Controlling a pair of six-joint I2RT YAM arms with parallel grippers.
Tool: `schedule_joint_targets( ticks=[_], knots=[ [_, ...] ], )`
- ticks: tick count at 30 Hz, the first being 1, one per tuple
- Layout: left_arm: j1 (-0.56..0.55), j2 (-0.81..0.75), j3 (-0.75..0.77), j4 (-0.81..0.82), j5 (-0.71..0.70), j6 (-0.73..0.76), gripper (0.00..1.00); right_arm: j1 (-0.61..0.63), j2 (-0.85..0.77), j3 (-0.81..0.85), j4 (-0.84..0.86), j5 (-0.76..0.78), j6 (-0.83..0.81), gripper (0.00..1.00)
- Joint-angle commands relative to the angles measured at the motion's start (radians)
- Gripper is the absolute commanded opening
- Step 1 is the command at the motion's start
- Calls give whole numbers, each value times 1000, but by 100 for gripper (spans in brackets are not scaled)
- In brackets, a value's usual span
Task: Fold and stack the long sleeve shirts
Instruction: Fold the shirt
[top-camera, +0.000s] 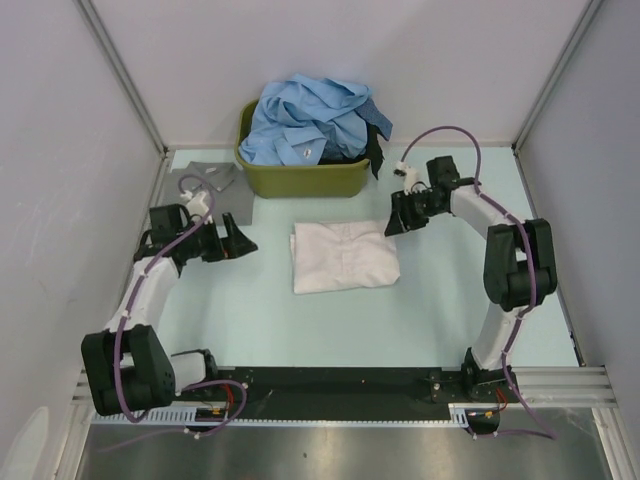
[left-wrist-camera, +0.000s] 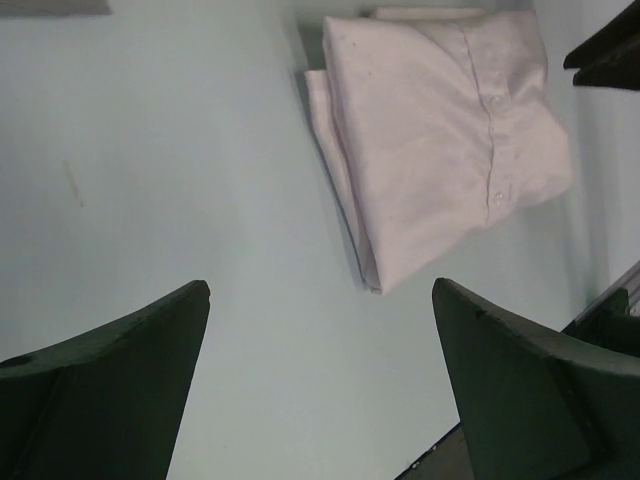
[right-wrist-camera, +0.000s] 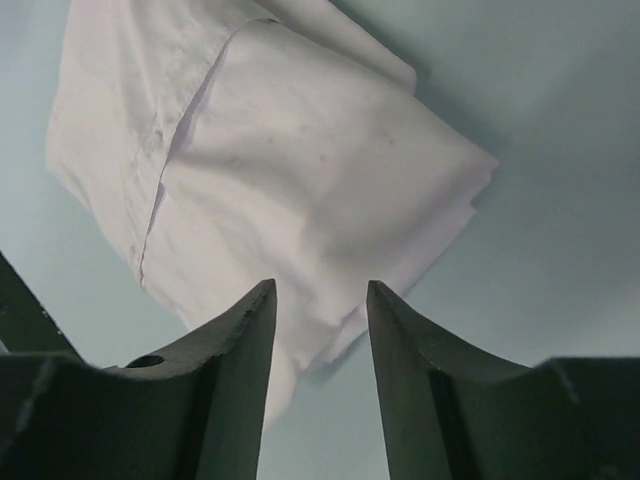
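Observation:
A white long sleeve shirt (top-camera: 343, 257) lies folded in a rectangle at the middle of the table, button placket up (left-wrist-camera: 440, 130). My left gripper (top-camera: 245, 245) hovers to its left, jaws wide open and empty (left-wrist-camera: 320, 290). My right gripper (top-camera: 393, 222) hangs just above the shirt's far right corner (right-wrist-camera: 300, 170). Its jaws (right-wrist-camera: 320, 288) stand partly open with nothing between them. Several light blue shirts (top-camera: 310, 120) are heaped in the tub, with a dark one (top-camera: 376, 150) hanging over its right side. A grey shirt (top-camera: 212, 183) lies flat left of the tub.
The olive-green tub (top-camera: 300, 180) stands at the back centre of the table. White walls close in the left, right and back. The arm bases sit on a black rail (top-camera: 330, 385) at the near edge.

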Motion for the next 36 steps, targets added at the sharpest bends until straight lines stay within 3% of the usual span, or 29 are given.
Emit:
schedule_joint_targets(
  ticks=[1,8,16,21,28,32,36],
  knots=[
    [-114,37,36,52,32,63,99,-15,-132,-25,-25,-165,26,45],
    [-178,110,75,85,17,54,99,150,-199,-170,41,-56,26,41],
    [-178,124,86,56,-25,91,99,75,35,-100,24,164,-62,41],
    [-173,72,69,37,-31,108,99,126,-97,-39,-31,123,-170,43],
    [-69,48,53,34,7,45,100,458,-262,-83,33,247,-208,56],
    [-41,44,67,11,-11,52,100,652,-203,-118,119,333,-239,63],
    [2,34,69,-6,-6,60,99,745,-75,-80,191,382,-231,63]
  ],
)
